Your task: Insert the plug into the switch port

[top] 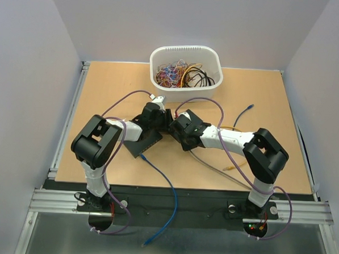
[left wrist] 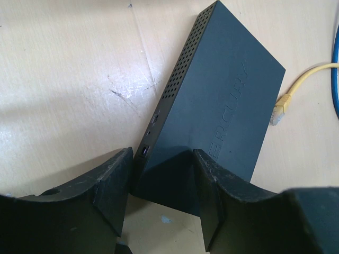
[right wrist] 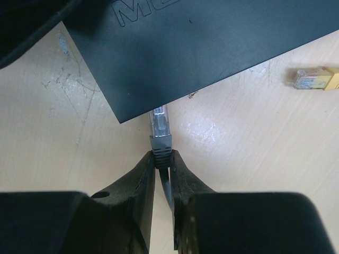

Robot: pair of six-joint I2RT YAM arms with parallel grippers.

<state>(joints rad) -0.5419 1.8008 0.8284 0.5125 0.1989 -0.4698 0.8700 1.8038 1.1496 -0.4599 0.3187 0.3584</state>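
Observation:
The black network switch (left wrist: 222,100) lies flat on the wooden table, also seen in the top view (top: 145,143). My left gripper (left wrist: 161,180) is closed on the switch's near corner and holds it. My right gripper (right wrist: 162,159) is shut on the grey boot of the plug (right wrist: 161,127). The plug's clear tip is at the switch's front edge (right wrist: 137,114), partly hidden under that edge. The ports themselves are hidden. In the top view both grippers meet at the switch, the left (top: 154,119) and the right (top: 175,127).
A loose yellow plug (right wrist: 315,79) lies on the table right of the switch, also in the left wrist view (left wrist: 279,106). A blue cable (top: 166,186) runs from beside another black box over the near edge. A white basket (top: 187,51) of cables stands at the back.

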